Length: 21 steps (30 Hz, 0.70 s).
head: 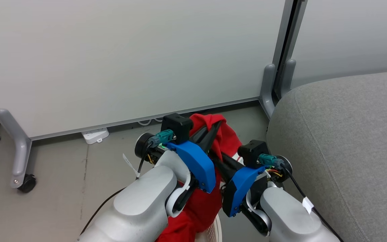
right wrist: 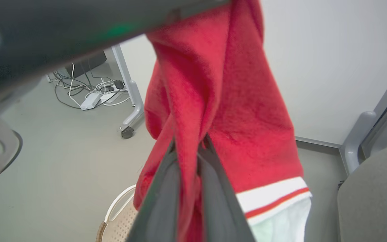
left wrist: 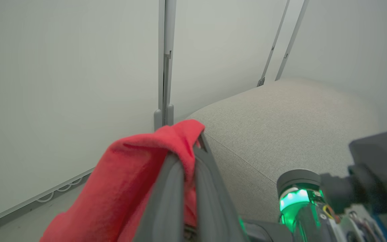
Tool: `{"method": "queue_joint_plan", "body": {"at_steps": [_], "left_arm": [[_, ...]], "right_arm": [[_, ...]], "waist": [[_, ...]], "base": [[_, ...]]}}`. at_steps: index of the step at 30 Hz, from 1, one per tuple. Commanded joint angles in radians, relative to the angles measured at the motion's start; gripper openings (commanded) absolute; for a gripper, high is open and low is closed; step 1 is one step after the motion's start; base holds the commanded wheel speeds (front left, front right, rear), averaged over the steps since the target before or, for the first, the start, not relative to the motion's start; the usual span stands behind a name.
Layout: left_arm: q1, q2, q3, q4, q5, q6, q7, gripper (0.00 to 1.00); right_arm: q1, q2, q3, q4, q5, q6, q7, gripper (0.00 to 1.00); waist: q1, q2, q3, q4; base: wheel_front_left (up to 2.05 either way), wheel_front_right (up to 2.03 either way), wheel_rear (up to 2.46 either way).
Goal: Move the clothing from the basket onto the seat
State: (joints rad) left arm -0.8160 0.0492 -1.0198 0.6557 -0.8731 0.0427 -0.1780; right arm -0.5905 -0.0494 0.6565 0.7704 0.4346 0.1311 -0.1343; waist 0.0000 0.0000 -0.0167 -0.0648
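The red clothing (head: 228, 139) hangs in the air between both grippers, left of the grey seat (head: 348, 141). My left gripper (head: 217, 127) is shut on its top fold; in the left wrist view the clothing (left wrist: 129, 174) drapes over the fingers (left wrist: 210, 195), with the seat (left wrist: 281, 134) beyond. My right gripper (head: 215, 154) is shut on the cloth lower down. In the right wrist view the clothing (right wrist: 220, 101) falls around the fingers (right wrist: 166, 201), its white trim (right wrist: 270, 198) at the bottom. Beneath the cloth lies the basket (right wrist: 119, 218), whose perforated wall (head: 213, 232) peeks out.
White partition panels stand behind, on grey legs with a caster wheel (head: 27, 183). A grey post foot (head: 268, 89) sits close to the seat's left edge. A white power strip (head: 95, 135) lies by the panel, and cables (right wrist: 89, 94) lie on the grey floor.
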Motion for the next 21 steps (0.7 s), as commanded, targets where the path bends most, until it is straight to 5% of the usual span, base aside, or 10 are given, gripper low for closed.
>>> {"method": "queue_joint_plan", "body": {"at_steps": [1, 21], "left_arm": [[-0.015, 0.002, -0.004, 0.001, -0.004, 0.005, -0.007, 0.0], [-0.032, 0.002, -0.045, 0.033, -0.052, 0.006, -0.037, 0.0]], "right_arm": [[-0.015, -0.002, 0.005, 0.007, 0.006, -0.001, -0.007, 0.0], [-0.042, -0.002, 0.042, 0.107, 0.039, -0.001, -0.072, 0.0]], "waist": [[0.0, 0.0, 0.0, -0.001], [0.0, 0.0, -0.011, -0.017]], "base": [[0.0, 0.0, 0.0], [0.0, 0.0, 0.0]]}}
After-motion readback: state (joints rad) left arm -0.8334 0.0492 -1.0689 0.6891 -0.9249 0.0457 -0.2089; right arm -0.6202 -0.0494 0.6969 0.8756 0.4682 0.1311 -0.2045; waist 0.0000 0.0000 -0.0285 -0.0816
